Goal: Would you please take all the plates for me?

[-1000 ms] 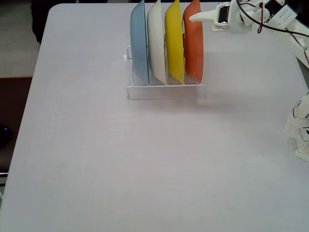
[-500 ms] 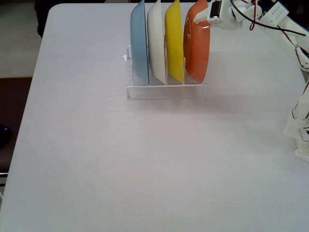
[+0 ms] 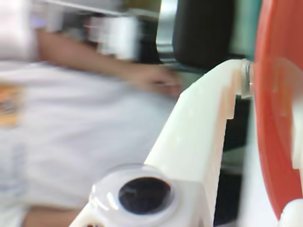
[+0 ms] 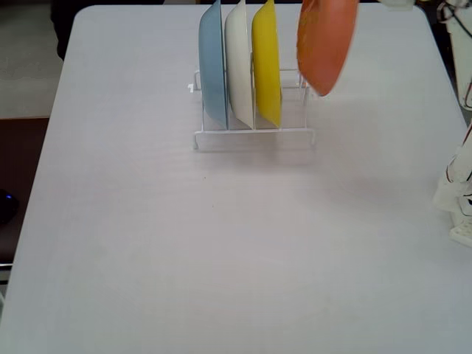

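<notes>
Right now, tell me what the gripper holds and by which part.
The gripper holds the orange plate by its upper rim, lifted clear of the white rack.

orange plate (image 4: 325, 46) top cut off, motion-blurred, wrist-view background blurred

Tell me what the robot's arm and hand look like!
The hand is made of smooth white plastic. In the wrist view, one long white finger tapers to a stepped tip, with a round clear cap over a dark middle at its base. In the fixed view, white arm parts show with thin dark cables.
</notes>
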